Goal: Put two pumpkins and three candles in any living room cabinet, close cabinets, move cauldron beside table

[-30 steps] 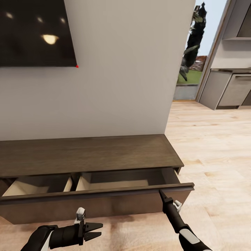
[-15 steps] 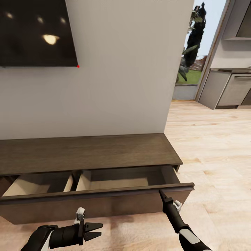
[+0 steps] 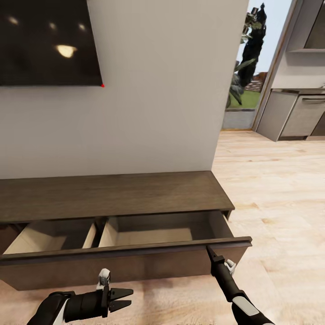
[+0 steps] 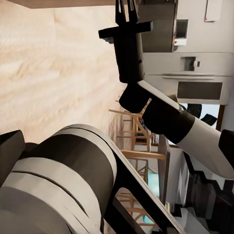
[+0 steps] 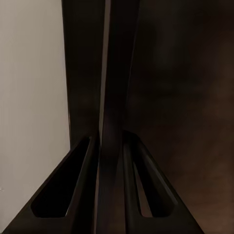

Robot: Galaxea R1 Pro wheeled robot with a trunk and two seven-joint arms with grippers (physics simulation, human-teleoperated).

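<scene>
The long dark brown cabinet (image 3: 113, 194) stands against the white wall with its wide drawer front (image 3: 126, 264) pulled out. Pale wood shows inside both compartments, and nothing lies in the parts I can see. My right gripper (image 3: 210, 249) sits on the drawer front's top edge near its right end. In the right wrist view its fingers (image 5: 83, 190) clamp either side of the thin dark panel (image 5: 113, 97). My left gripper (image 3: 131, 297) hangs low in front of the drawer, open and holding nothing. Pumpkins, candles and cauldron are out of view.
A black TV (image 3: 45, 40) hangs on the wall above the cabinet. Pale wooden floor (image 3: 280, 203) stretches to the right toward grey kitchen cupboards (image 3: 293, 117) and a glazed opening (image 3: 246, 90). The left wrist view looks across at my right arm (image 4: 129, 53).
The drawer's opening has grown a little wider while my right gripper stayed on its front edge. The whole view shifted slightly, so the camera moved. The left arm has kept still.
</scene>
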